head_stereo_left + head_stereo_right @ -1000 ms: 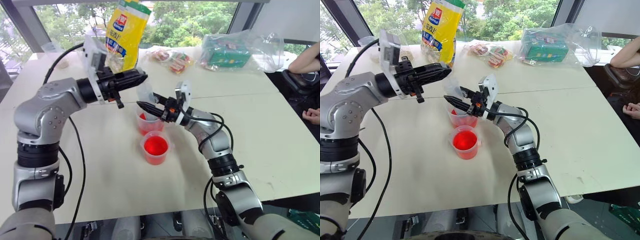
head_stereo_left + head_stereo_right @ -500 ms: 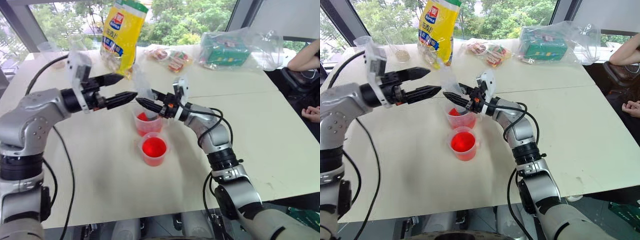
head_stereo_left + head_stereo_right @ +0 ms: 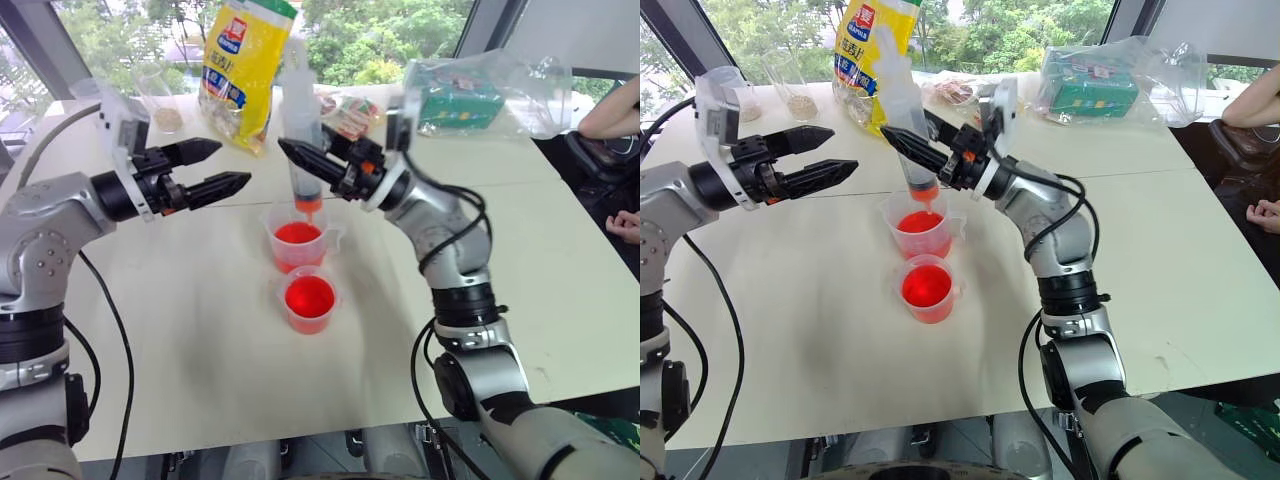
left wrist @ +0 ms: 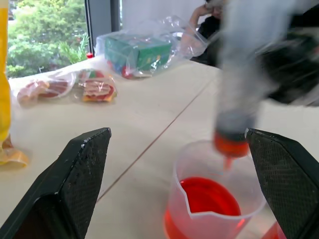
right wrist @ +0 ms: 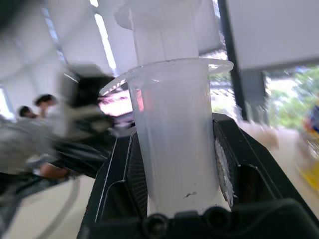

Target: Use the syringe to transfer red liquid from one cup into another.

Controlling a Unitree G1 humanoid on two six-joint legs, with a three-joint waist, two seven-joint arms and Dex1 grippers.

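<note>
- On your white table [image 3: 200, 330], two cups hold red liquid [image 3: 298, 234].
- Your right gripper [image 3: 300, 160] clamps the syringe [image 3: 300, 120] upright above the far cup [image 3: 298, 240].
- Your left gripper [image 3: 228, 166] hangs empty nearby, fingers wide.

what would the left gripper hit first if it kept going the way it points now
Probably the large clear plastic syringe that the right gripper holds upright over the clear cup of red liquid; the open left gripper points toward its barrel, though depth is uncertain.
</note>
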